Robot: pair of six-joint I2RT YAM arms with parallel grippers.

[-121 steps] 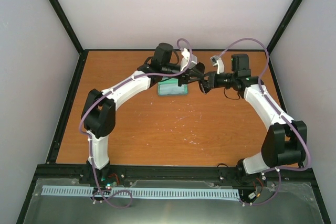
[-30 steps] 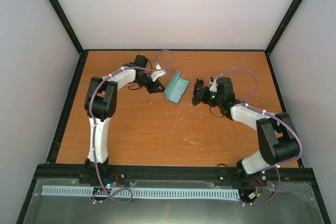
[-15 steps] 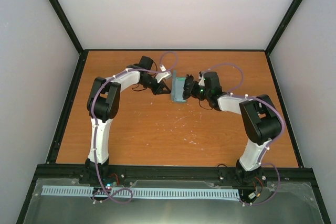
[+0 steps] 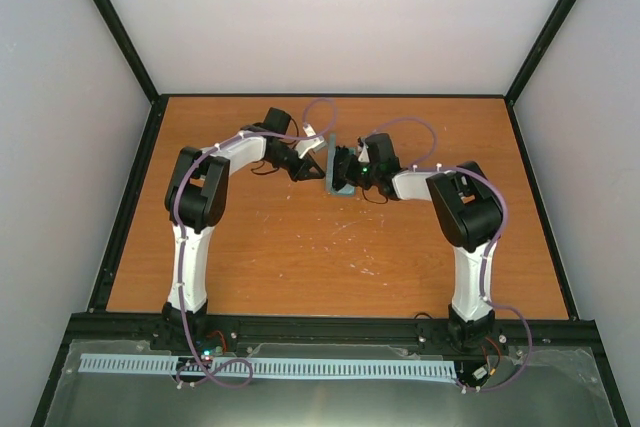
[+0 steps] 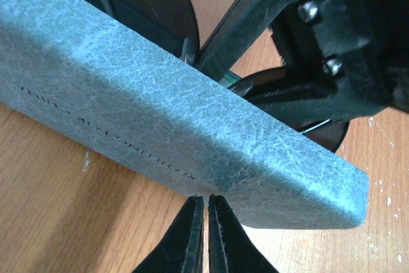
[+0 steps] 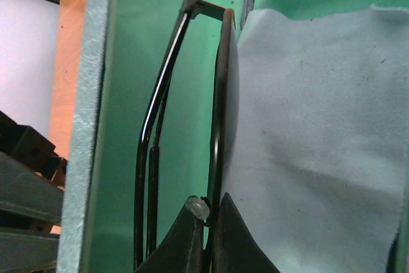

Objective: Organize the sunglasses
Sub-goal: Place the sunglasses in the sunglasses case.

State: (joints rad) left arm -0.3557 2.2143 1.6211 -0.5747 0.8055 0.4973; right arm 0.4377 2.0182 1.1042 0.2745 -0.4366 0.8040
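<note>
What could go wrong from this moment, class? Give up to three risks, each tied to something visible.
1. The right claw pinches only the thin wire frame of the sunglasses; they could twist, slip or bend.
2. The open case's lid stands up, with the shut left claw at its outer wall; it may topple or slide.
3. The cloth lies wrinkled in the case; the lenses might sit crooked on it.
</note>
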